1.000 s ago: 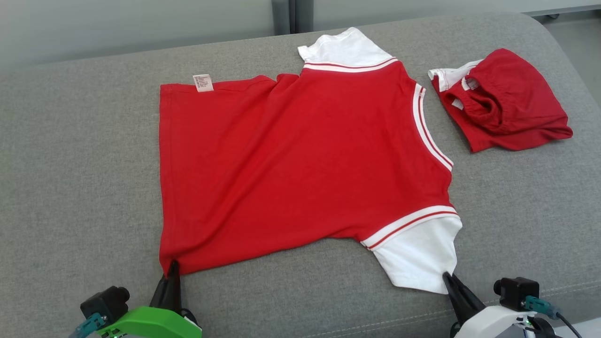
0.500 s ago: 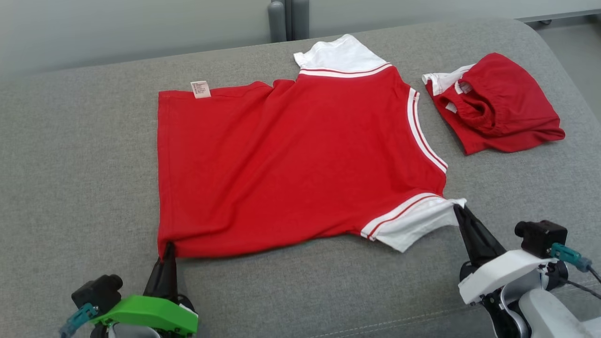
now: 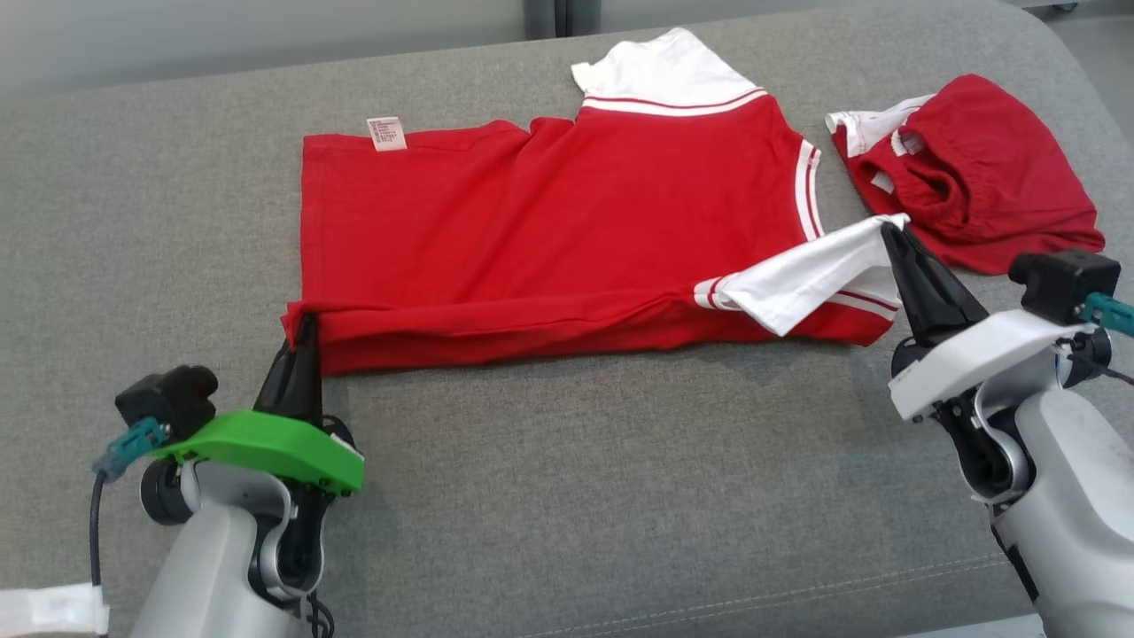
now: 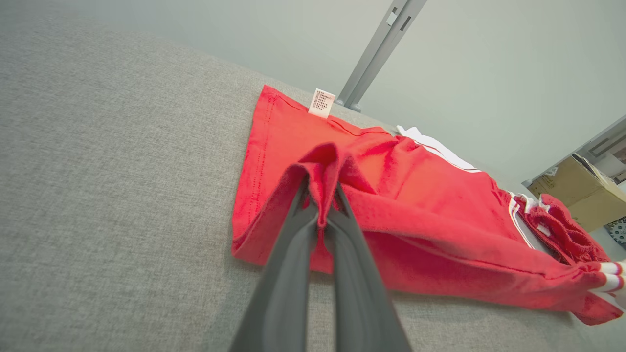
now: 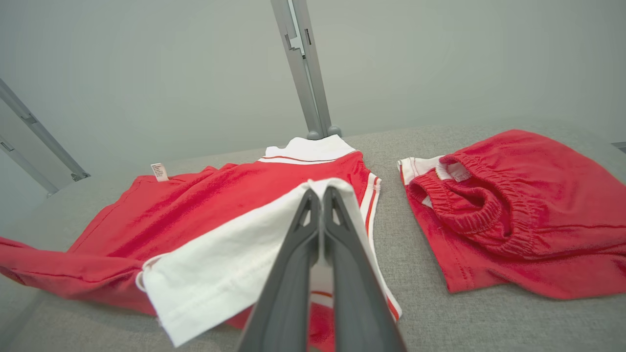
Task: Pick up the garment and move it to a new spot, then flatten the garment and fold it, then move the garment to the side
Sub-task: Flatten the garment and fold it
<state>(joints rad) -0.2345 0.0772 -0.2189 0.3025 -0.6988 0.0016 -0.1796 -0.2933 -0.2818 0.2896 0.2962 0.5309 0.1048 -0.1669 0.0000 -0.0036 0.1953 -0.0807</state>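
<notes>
Clamping left gripper [image 3: 304,330] on red T-shirt [image 3: 549,221] hem corner, right gripper [image 3: 889,232] on white sleeve [image 3: 806,279], both clenched, holding near edge doubled over. Lying mid grey cushion [image 3: 576,496], red shorts [image 3: 974,177] at far right corner. Backing onto pale wall [image 5: 146,73], metal post [image 5: 303,63].

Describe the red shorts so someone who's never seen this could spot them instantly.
Start at the grey cushion and find the big red shirt spread across it. The shorts lie bunched at its collar end, smaller, with a gathered elastic waistband.
</notes>
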